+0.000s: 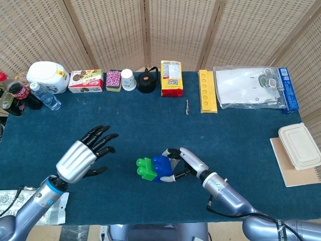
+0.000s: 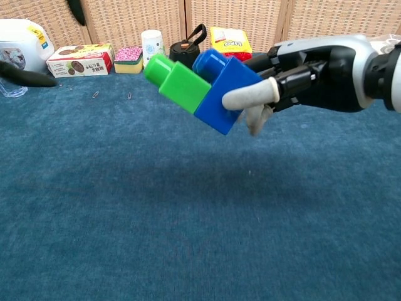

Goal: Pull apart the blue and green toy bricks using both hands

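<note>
My right hand [image 1: 186, 164] [image 2: 301, 72] grips the blue brick [image 1: 162, 167] [image 2: 222, 88] and holds it in the air above the table. The green brick [image 1: 145, 168] [image 2: 178, 83] is still joined to the blue one and sticks out to the left, tilted upward in the chest view. My left hand [image 1: 85, 153] hovers to the left of the bricks with its fingers spread, holding nothing and well apart from them. Only dark fingertips [image 2: 25, 76] of that hand show at the chest view's left edge.
Along the table's far edge stand a white jug [image 1: 47, 76], a snack box [image 1: 86, 81], a paper cup [image 1: 128, 79], a black pot [image 1: 147, 82], a yellow bag [image 1: 171, 78] and a yellow tray [image 1: 207, 91]. A plastic packet [image 1: 27, 207] lies at the front left.
</note>
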